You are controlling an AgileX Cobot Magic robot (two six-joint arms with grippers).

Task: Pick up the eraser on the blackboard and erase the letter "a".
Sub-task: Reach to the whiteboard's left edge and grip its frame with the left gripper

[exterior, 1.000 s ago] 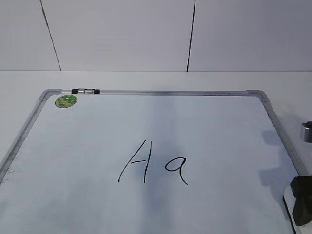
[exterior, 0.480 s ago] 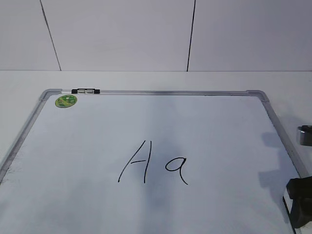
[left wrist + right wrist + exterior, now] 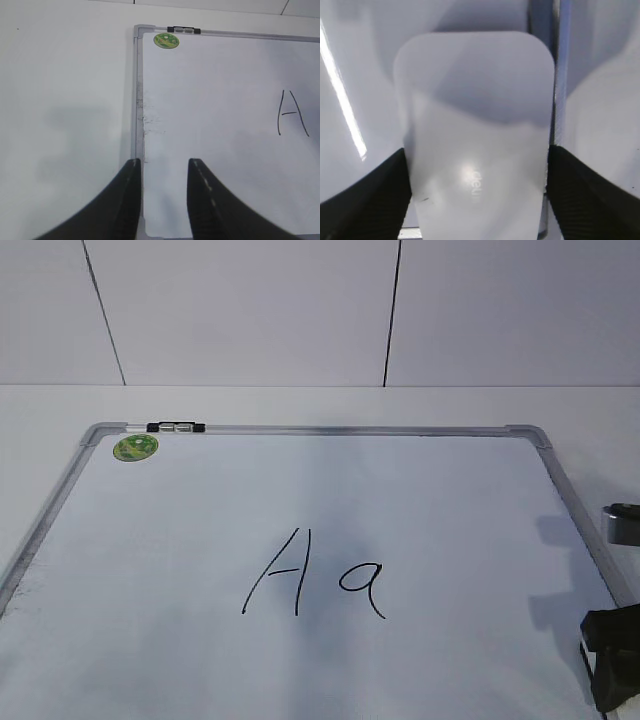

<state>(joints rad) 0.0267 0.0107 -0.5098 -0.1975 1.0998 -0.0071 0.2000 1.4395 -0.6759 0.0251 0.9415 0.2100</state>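
The blackboard [image 3: 320, 429] is a white board in a grey frame, lying flat. The letter "a" [image 3: 363, 587] is written in thin black marker near its middle, just right of a capital "A" [image 3: 282, 573]. The eraser [image 3: 475, 125], white and rounded, lies by the board's right frame rail [image 3: 560, 75]. My right gripper [image 3: 476, 150] is open and straddles the eraser, one black finger close against each long side. In the exterior view that gripper [image 3: 612, 660] sits at the bottom right and hides most of the eraser. My left gripper [image 3: 162, 162] hovers open and empty over the board's left rail [image 3: 137, 100].
A round green sticker [image 3: 135, 447] and a black clip [image 3: 176, 427] mark the board's far left corner. White tabletop [image 3: 60, 100] lies left of the board, and a tiled wall stands behind. A silver part of the right arm [image 3: 625, 520] hangs over the right rail.
In the exterior view the right gripper and the silver arm part have sunk lower toward the board's bottom right. Board and letters are unchanged.
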